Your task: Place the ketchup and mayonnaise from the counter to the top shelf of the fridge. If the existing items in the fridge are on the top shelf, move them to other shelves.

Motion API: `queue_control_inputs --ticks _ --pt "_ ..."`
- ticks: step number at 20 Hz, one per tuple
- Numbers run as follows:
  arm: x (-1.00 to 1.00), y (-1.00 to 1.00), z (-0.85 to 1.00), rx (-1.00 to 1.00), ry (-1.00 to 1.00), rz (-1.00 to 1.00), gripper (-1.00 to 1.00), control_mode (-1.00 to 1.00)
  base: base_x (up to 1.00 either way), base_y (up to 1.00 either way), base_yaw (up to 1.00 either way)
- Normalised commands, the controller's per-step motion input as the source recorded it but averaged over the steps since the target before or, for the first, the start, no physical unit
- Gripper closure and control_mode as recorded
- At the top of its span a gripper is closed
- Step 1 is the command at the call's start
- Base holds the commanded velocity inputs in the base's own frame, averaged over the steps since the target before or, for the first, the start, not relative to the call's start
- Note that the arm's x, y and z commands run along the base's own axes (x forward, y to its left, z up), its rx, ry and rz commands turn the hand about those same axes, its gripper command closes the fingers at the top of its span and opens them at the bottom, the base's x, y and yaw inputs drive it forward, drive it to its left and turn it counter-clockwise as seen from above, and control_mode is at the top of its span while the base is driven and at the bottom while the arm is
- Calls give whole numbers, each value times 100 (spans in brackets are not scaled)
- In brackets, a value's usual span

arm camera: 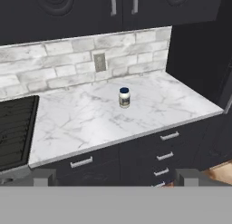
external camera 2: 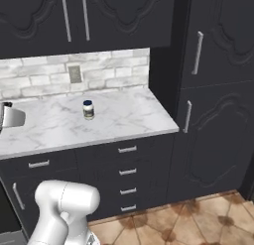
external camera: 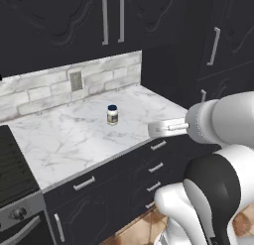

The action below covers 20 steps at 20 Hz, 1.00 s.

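**Mayo jar alone on marble counter; gripper wide open, nothing held**

- Item: mayonnaise (external camera: pixel 112 114) – squat white jar, dark blue lid, pale label. Upright. Loc: on the counter (external camera: pixel 74 140), roughly mid-slab, nearer the back wall than the front edge; free-standing, nothing touching it. Same jar in right base view (external camera 2: pixel 88 109) and hand view (arm camera: pixel 124 97).
- Counter: white marble w/ grey veins (external camera 2: pixel 124 120); dark drawer fronts (arm camera: pixel 167 150) w/ silver handles below.
- Backsplash (external camera: pixel 59 83): pale brick, w/ grey wall outlet (external camera: pixel 76 81) set in it, behind and left of jar.
- Upper cupboards (external camera: pixel 74 21): dark, doors closed, long silver handles.
- Tall dark cabinet (external camera 2: pixel 213 105): right of counter, doors closed, vertical silver handles.
- Stove (arm camera: pixel 16 128): dark cooktop at counter's left end.
- Floor (external camera 2: pixel 198 219): brown tile.
- Gripper (arm camera: pixel 115 177): fingertips (arm camera: pixel 43 177) at bottom of hand view, set far apart – fully spread, empty. Well apart from jar, back off the counter's front edge, camera looking down at slab w/ jar near centre.
- Arm: white wrist segment (external camera: pixel 218 120) at counter height, right of jar, in left base view.
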Motion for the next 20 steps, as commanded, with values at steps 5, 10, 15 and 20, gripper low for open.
queue_control_inputs --ticks 5,10,15,20 --pt "0 0 0 0 0 0 -100 100 15 -37 33" --pt "0 0 0 0 0 0 -100 100 20 -32 27" --pt "0 0 0 0 0 0 -100 100 20 -26 17" --pt "0 0 0 0 0 0 -100 100 28 -27 11"
